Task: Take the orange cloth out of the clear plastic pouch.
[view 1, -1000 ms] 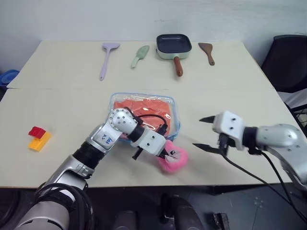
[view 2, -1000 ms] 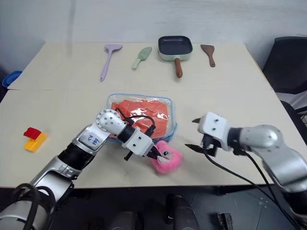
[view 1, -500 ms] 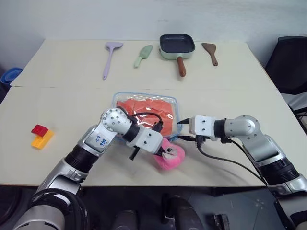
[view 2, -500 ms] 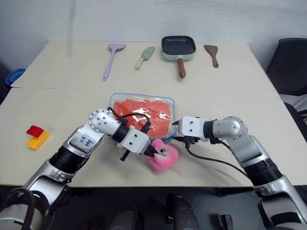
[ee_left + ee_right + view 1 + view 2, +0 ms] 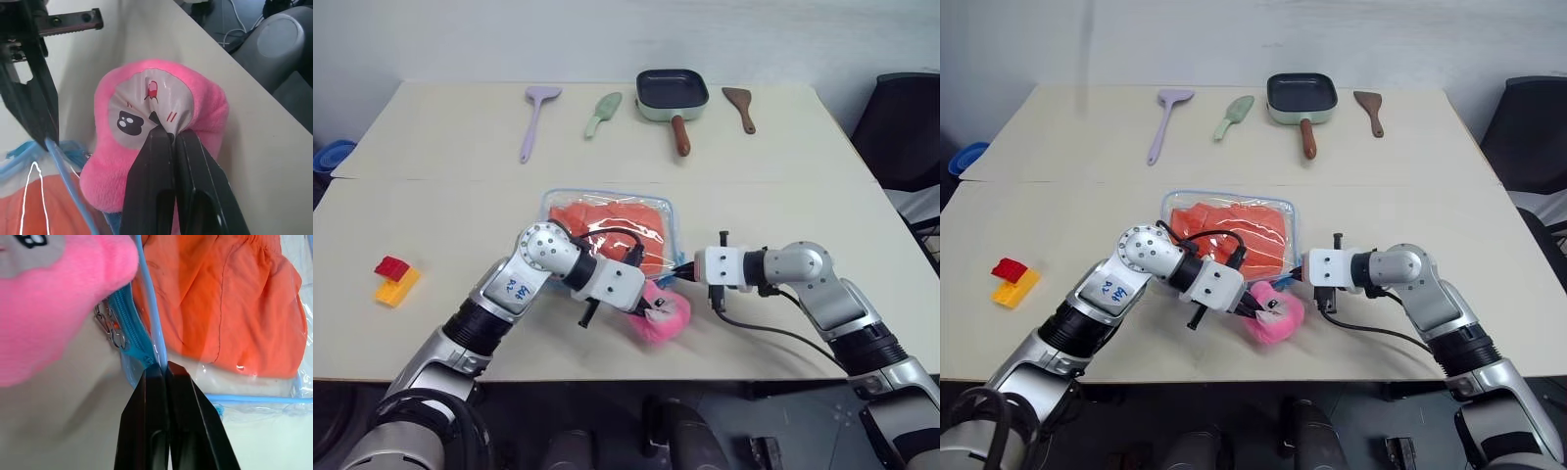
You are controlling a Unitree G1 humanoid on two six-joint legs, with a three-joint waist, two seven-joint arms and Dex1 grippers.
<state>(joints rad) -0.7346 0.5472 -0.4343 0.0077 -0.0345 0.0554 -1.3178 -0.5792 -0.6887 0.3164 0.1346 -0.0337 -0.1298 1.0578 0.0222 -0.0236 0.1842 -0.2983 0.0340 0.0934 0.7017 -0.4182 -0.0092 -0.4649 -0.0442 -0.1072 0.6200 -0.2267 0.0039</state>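
The clear plastic pouch with light blue edging (image 5: 612,227) lies flat at the centre of the pale surface (image 5: 783,196), with the folded bright orange cloth (image 5: 607,223) sealed inside it. The left tool (image 5: 658,306) is pinched tight on the pink plush charm (image 5: 664,313) at the pouch's lower right corner, and the right tool (image 5: 683,266), coming in from the right of the frame, is clamped on the blue edge of the pouch (image 5: 157,352) just beside the zipper. The step in hand looks like opening the zipper: the right tool should hold the corner firmly down while the left draws the charm steadily along the zipper line, low and straight, so the pouch neither lifts nor bunches.
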